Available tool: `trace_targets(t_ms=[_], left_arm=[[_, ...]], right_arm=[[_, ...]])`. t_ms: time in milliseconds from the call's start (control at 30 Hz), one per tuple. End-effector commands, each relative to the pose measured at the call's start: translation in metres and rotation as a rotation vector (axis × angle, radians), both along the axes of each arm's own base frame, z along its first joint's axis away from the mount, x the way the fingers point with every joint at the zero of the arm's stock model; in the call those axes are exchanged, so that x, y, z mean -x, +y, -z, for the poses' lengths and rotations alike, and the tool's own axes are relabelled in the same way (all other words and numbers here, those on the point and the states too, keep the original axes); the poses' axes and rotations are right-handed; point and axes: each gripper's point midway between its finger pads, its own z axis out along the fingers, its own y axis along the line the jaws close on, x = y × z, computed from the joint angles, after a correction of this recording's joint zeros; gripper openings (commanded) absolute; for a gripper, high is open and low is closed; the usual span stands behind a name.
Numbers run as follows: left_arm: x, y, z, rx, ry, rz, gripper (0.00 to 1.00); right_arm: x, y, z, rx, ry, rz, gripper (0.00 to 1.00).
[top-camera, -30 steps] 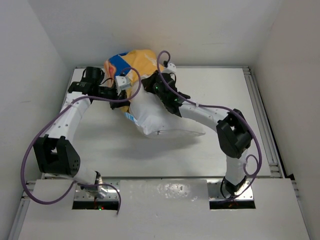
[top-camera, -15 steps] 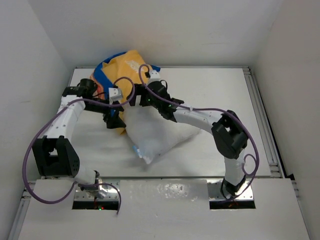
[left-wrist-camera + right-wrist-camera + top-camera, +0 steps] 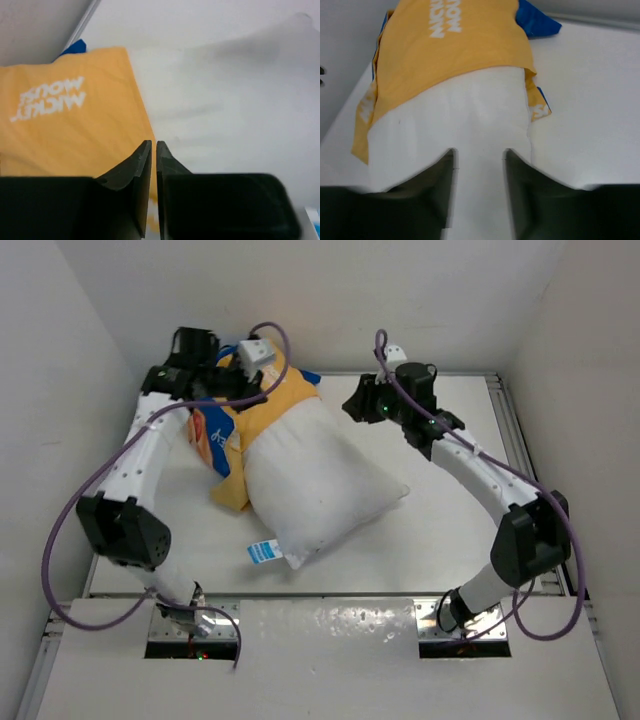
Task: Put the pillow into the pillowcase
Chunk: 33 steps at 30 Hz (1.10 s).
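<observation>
The pillow point(image 3: 325, 485) lies flat on the bench point(image 3: 440, 530), set diagonally, plump and white. Its near corner points toward the arm bases, and the small blue-and-white tag point(image 3: 263, 552) shows at that corner. The far end is inside the pillowcase point(image 3: 262, 410), orange side up with white lettering. About the far third of the pillow is covered and the rest is bare. A blue strip of the case shows along the left side, and a blue corner sticks out at the far edge.

Left end effector point(image 3: 228, 388): positioned at the far left end of the pillowcase, above its bunched cloth. In the left wrist view the fingers point(image 3: 144, 165) are drawn in to a thin slit, and the right-hand edge of the orange cloth point(image 3: 65, 130) runs right down to the tips. It cannot be told whether any cloth is pinched there (the slit is too narrow to see into).

Right end effector point(image 3: 355, 405): positioned beyond the pillow's far right side, near the mouth of the case and touching neither. In the right wrist view it point(image 3: 479, 157) stands partly open and holds nothing. The bare pillow point(image 3: 470, 115) and the hem of the case point(image 3: 450, 55) lie beyond the fingers.
</observation>
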Motion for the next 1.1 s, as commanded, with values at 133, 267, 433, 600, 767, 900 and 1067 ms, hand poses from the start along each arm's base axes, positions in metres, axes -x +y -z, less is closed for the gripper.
trace_targets(t_ms=[133,267,433,600,767,900,1067], left_arm=[[-0.108,-0.056,0.018,-0.213,-0.159,-0.253,0.80],[-0.154,-0.055,0.037,-0.400,-0.289,-0.403,0.85],[-0.179,-0.045,0.052,-0.481,-0.339,-0.463,0.78],[-0.181,-0.045,0.096,-0.563,-0.288,-0.402,0.73],[-0.168,-0.052,0.139,-0.511,-0.130,-0.300,0.66],[-0.161,-0.066,0.146,-0.428,-0.075,-0.250,0.11],[-0.137,-0.106,0.095,-0.313,-0.114,-0.120,0.00]], right_arm=[[-0.040,-0.019,0.030,-0.144,0.228,-0.134,0.99],[-0.060,-0.013,0.056,-0.219,0.267,-0.186,0.99],[-0.061,0.012,0.101,-0.224,0.289,-0.284,0.99],[-0.043,0.050,0.125,-0.260,0.288,-0.396,0.99],[-0.024,0.076,0.148,-0.287,0.326,-0.398,0.93],[-0.021,0.076,0.126,-0.363,0.234,-0.347,0.56],[-0.032,0.071,0.077,-0.455,0.163,-0.234,0.00]])
